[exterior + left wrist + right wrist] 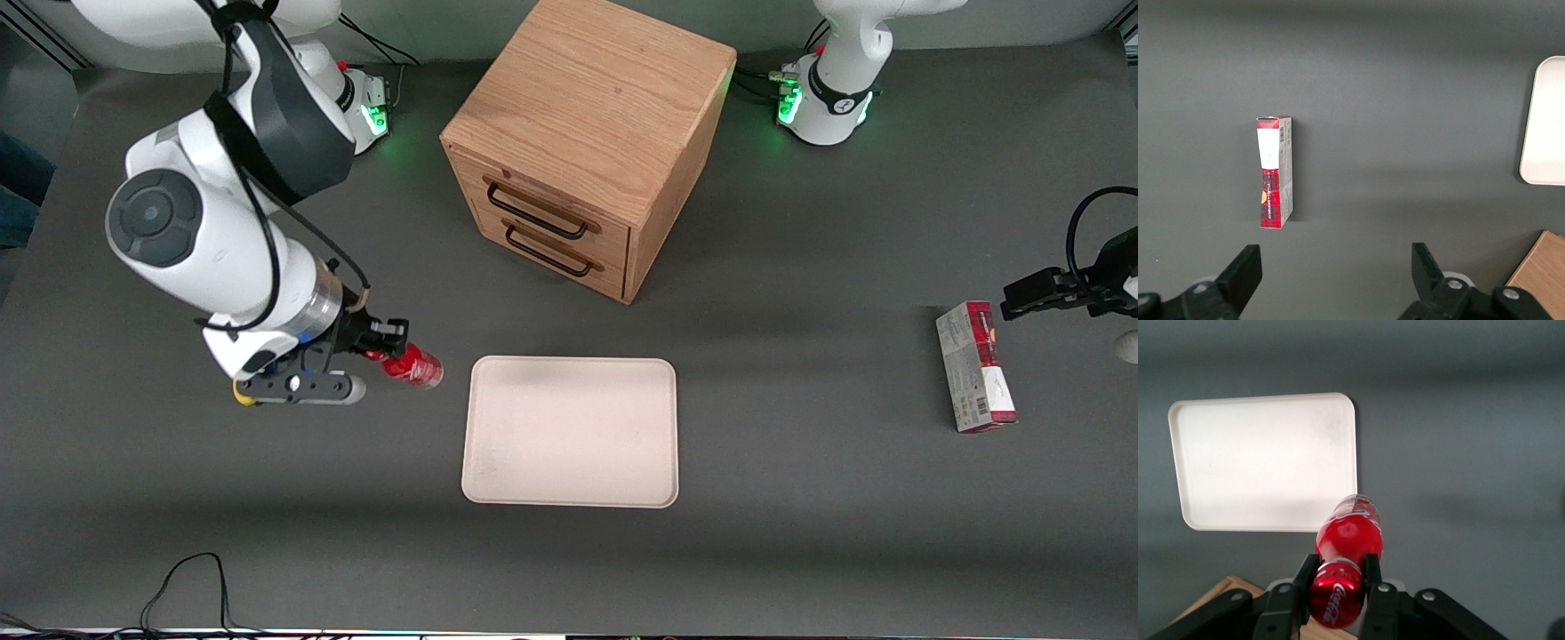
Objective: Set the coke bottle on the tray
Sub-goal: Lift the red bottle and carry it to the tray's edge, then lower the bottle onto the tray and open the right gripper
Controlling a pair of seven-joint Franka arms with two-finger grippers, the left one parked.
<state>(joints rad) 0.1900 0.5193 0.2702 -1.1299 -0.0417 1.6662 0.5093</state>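
My right gripper (384, 351) is shut on the coke bottle (413, 366), a small red bottle with a red cap and white script. It holds the bottle tilted above the dark table, beside the tray (570, 431) toward the working arm's end. In the right wrist view the black fingers (1305, 577) clamp the bottle (1348, 540) at its cap end. The cream-white tray (1265, 460) lies flat and bare in that view. Its edge also shows in the left wrist view (1545, 127).
A wooden drawer cabinet (587, 142) with two black handles stands farther from the front camera than the tray. A red-and-grey carton (975, 366) lies toward the parked arm's end and shows in the left wrist view (1275, 171). Cables (191, 587) lie at the table's near edge.
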